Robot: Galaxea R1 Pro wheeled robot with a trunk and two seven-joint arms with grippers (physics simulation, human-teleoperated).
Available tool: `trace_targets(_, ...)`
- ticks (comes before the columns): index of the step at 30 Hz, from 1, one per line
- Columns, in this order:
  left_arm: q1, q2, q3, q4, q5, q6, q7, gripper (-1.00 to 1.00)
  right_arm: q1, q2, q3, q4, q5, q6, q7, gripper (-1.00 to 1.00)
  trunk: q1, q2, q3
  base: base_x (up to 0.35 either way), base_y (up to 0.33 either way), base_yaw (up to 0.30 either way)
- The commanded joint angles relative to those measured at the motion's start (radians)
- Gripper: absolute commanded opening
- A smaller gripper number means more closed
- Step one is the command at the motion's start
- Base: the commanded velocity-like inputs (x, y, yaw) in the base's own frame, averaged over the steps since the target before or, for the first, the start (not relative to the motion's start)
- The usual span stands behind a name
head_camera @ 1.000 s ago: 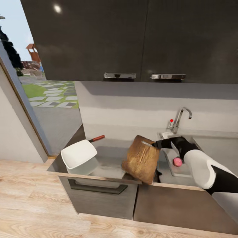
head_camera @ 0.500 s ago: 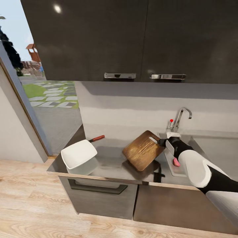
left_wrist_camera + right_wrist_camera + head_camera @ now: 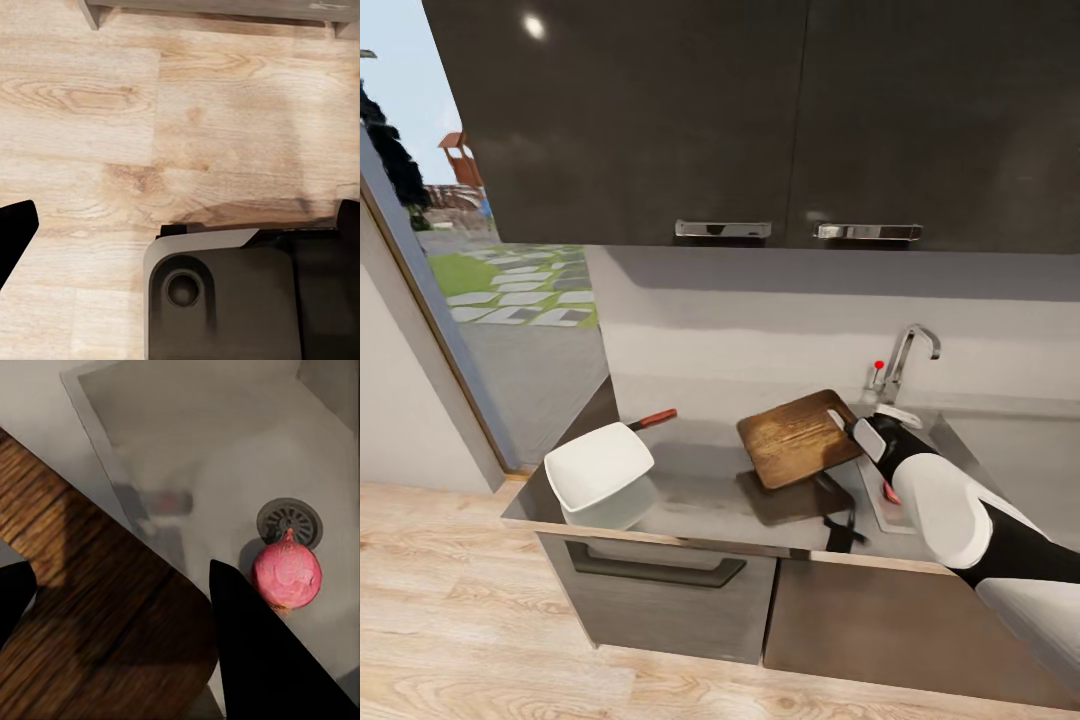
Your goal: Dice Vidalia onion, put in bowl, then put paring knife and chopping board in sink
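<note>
At the sink end of the long grey metallic countertop (image 3: 690, 495), the right gripper (image 3: 857, 431) has its jaws shut on the handle end of the dark brown wooden chopping board (image 3: 798, 437), which it holds raised and tilted above the worktop — its shadow lies on the grey surface beneath. In the right wrist view the board's grain (image 3: 90, 615) fills the space between the two dark fingers (image 3: 262, 645), so the grip looks firm, though the contact itself is hidden. Outward from the jaws, at about 4 o'clock from the gripper in the head view, the matte grey rectangular sink (image 3: 887, 508) lies partly behind the white forearm; the pinkish-red round onion (image 3: 286, 576) sits in the basin touching the round dark drain (image 3: 291, 519). At about 9 o'clock from the board stands the white glossy squarish bowl (image 3: 600, 467), with the small paring knife's reddish-brown handle (image 3: 652, 419) just behind it. The left gripper (image 3: 180, 225) hangs over the wooden floor, jaws wide apart and empty. The onion is not yet out, so the board most likely wants laying flat on bare countertop between bowl and sink — lower it level, keep it clear of the basin edge, and let go only once it rests fully.
</note>
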Motion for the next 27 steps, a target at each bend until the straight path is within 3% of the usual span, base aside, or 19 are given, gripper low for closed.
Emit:
trace_targets(1,0.0,0.0,-0.002,-0.001,0.0,-0.001,0.0,1.0,-0.001,0.002,-0.002,0.002,-0.013,0.005,-0.023,-1.0,0.001,-0.002,-0.002,0.0,0.0,0.0)
trace_targets(8,0.0,0.0,-0.002,-0.001,-0.001,-0.001,0.0,1.0,-0.001,0.007,-0.002,0.062,-0.046,-0.05,-0.107,-1.0,0.001,-0.002,-0.002,0.0,0.079,0.0)
trace_targets(15,0.0,0.0,-0.002,-0.001,-0.001,-0.001,0.0,1.0,-0.001,0.007,-0.003,0.082,-0.048,-0.066,-0.118,-1.0,0.001,-0.002,-0.002,0.0,0.285,-0.016)
trace_targets(24,0.0,0.0,-0.002,-0.001,-0.001,-0.002,0.0,1.0,-0.001,0.005,-0.004,0.085,-0.053,-0.068,-0.12,-1.0,0.001,-0.002,-0.002,0.0,0.313,-0.221)
trace_targets(25,0.0,0.0,-0.002,-0.001,-0.001,-0.001,0.0,1.0,-0.001,0.003,-0.005,0.085,-0.06,-0.068,-0.12,-1.0,0.001,-0.002,-0.002,0.0,0.307,-0.083)
trace_targets(27,0.0,0.0,-0.002,-0.001,-0.001,-0.001,0.0,1.0,0.0,-0.001,-0.005,0.089,-0.113,-0.068,-0.119,-1.0,0.001,-0.002,-0.002,0.0,0.178,-0.032)
